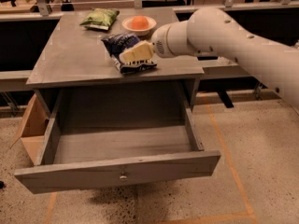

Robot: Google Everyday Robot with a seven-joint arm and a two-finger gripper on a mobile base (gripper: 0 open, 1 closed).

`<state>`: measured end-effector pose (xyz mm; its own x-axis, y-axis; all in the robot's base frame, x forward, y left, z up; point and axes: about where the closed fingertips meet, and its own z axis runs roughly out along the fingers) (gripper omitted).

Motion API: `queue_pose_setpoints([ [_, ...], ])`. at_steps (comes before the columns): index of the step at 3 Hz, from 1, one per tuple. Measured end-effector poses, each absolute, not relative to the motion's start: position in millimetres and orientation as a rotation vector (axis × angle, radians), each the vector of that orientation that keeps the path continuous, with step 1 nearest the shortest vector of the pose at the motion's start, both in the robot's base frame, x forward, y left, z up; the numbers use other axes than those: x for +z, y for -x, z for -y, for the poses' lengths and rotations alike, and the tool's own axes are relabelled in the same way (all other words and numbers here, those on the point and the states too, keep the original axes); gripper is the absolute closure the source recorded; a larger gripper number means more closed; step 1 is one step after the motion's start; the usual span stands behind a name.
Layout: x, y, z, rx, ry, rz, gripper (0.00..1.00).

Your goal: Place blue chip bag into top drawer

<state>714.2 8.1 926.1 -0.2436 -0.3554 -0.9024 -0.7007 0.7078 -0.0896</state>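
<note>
Grey wooden counter (pixel 70 64) in what looks like a lab or workshop, on a speckled floor (pixel 271 125) with orange tape lines (pixel 229 157) running along the right side. Dark benches and a metal railing run across the far end.

The top drawer (pixel 117 171) is pulled all the way out toward the near side. It's wide and shallow, with a little round knob (pixel 123 176) in the middle of the front panel, and the inside is bare wood. There's plenty of open space above it. The counter's near edge sits right over the back of the drawer.

The blue chip bag (pixel 116 42) is lying crumpled on the counter, right of centre and close to the near edge. The gripper (pixel 136 53), the cream-coloured bit, sits right on top of the bag, and the fat white arm (pixel 233 41) reaches in from the right. Honestly can't tell from here whether it's open or clamped on the bag.

Other stuff: a green chip bag (pixel 99 18) at the far side of the counter, and just right of it a small bowl (pixel 139 31) with something round and orange in it. Both are behind the blue bag, away from the drawer. A cardboard box (pixel 29 125) is tucked against the counter's left side, beside the open drawer.
</note>
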Motion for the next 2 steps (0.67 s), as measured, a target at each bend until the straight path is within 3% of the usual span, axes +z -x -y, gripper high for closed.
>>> queue_pose_setpoints([
  [1,900,-734,-24,0.393,0.840,-1.853,0.00],
  [2,884,-753,-36,0.390,0.852,-1.821,0.19],
])
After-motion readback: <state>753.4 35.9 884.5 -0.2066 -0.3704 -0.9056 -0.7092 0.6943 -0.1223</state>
